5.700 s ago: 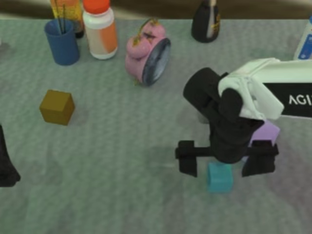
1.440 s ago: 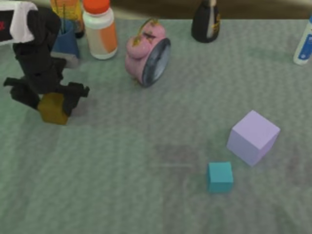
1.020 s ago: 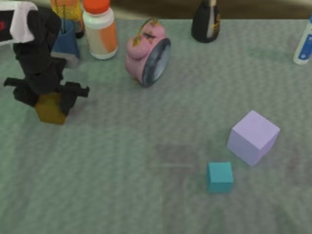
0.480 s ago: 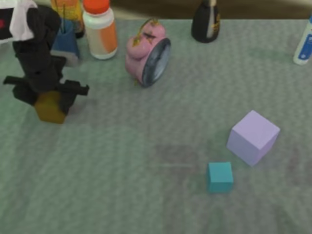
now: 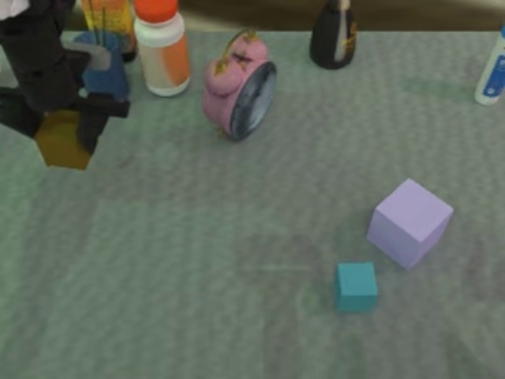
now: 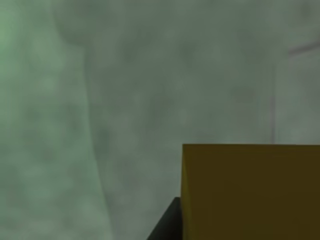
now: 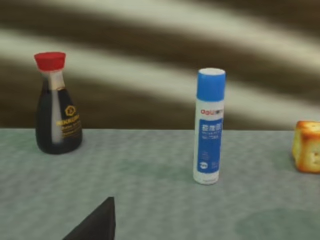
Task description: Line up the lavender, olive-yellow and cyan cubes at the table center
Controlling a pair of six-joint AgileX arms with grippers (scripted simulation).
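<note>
My left gripper (image 5: 60, 126) is shut on the olive-yellow cube (image 5: 63, 146) and holds it above the table at the far left. The left wrist view shows that cube (image 6: 250, 192) close up, with one dark finger (image 6: 167, 225) against its side and the green cloth below. The big lavender cube (image 5: 410, 221) rests on the table right of center. The small cyan cube (image 5: 356, 286) sits just in front and to the left of it, apart from it. My right arm is out of the top view; only a dark corner of its gripper (image 7: 97, 222) shows in the right wrist view.
Along the back stand a blue pen cup (image 5: 102, 67), a white bottle with an orange cap (image 5: 161, 49), a pink alarm clock (image 5: 239, 85), a soy sauce bottle (image 5: 334, 33) and a blue-and-white glue stick (image 5: 493, 69). A toast-coloured block (image 7: 307, 146) shows in the right wrist view.
The left gripper closed on the olive-yellow cube and has risen with it, shifting toward the back left. The lavender and cyan cubes have not moved.
</note>
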